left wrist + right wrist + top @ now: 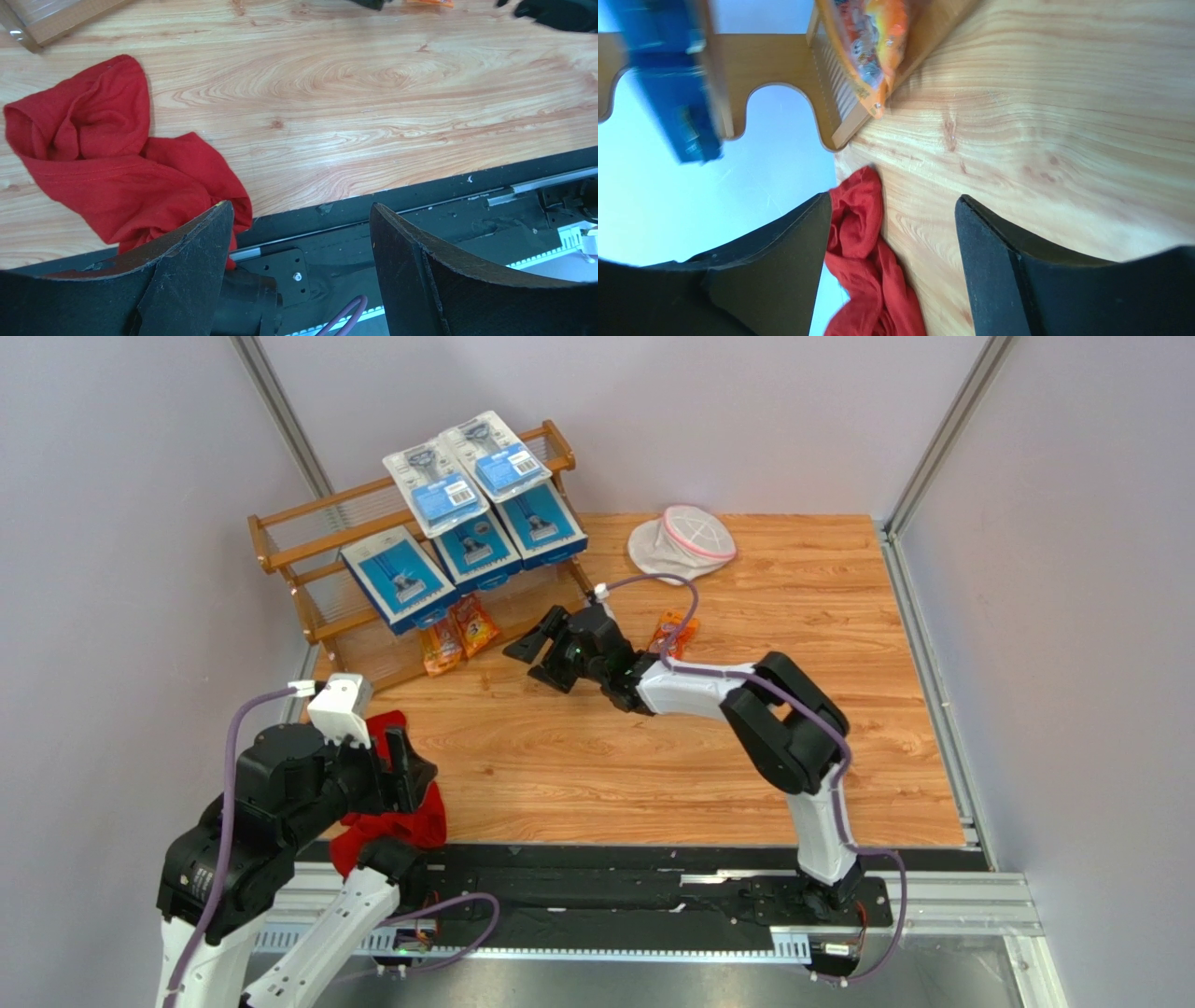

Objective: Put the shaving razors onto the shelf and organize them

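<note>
The shelf (316,513) stands at the far left of the table (673,756). Three blue boxes (474,549) and two blister packs (470,476) lean on its rails, and two orange bags (460,633) lie on its low tier. One more orange bag (676,629) lies on the table, just behind the right arm. The right gripper (892,206) is near the low tier, its fingers apart with nothing between them. The left gripper (302,213) is also wide apart and empty, by the red cloth (105,154) at the near edge
</note>
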